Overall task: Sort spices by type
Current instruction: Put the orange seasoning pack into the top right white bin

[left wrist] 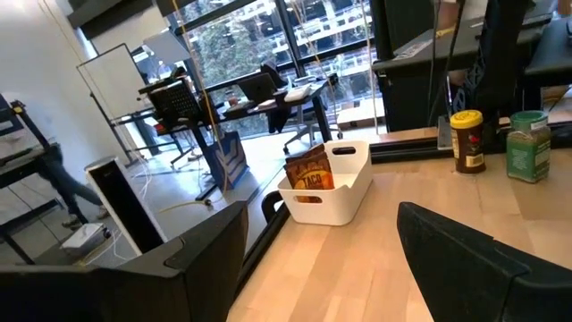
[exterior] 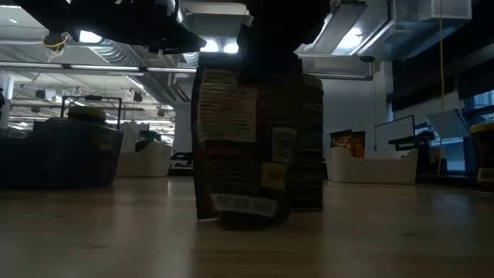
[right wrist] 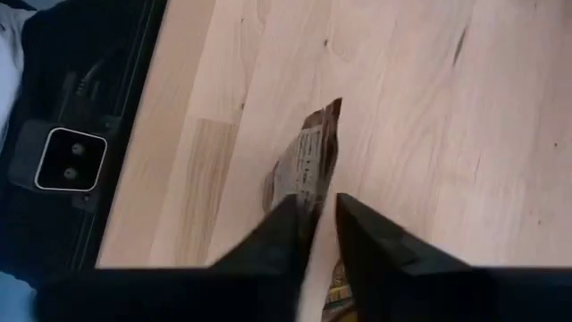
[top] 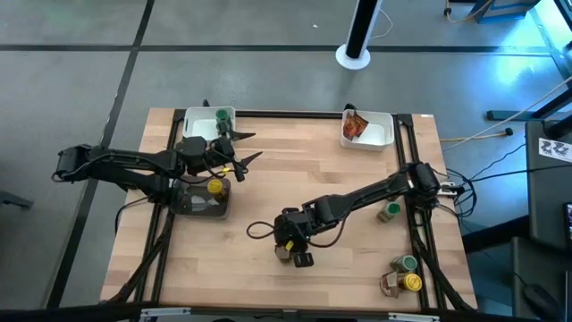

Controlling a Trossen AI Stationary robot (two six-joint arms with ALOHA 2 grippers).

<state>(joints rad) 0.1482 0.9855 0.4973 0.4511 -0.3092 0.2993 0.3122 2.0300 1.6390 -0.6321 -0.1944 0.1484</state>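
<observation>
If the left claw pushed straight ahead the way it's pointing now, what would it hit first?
Most likely the white tray holding a brown-orange packet, straight ahead of the left claw in its wrist view. Bare table lies between; the depth is unclear.

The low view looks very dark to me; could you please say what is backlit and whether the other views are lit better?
Low view: the upright brown-orange spice packet is a backlit silhouette against bright ceiling lights, its label dim. High view: evenly lit, cyan glare at one corner. Right wrist view: the right gripper is evenly lit but blurred.
</observation>
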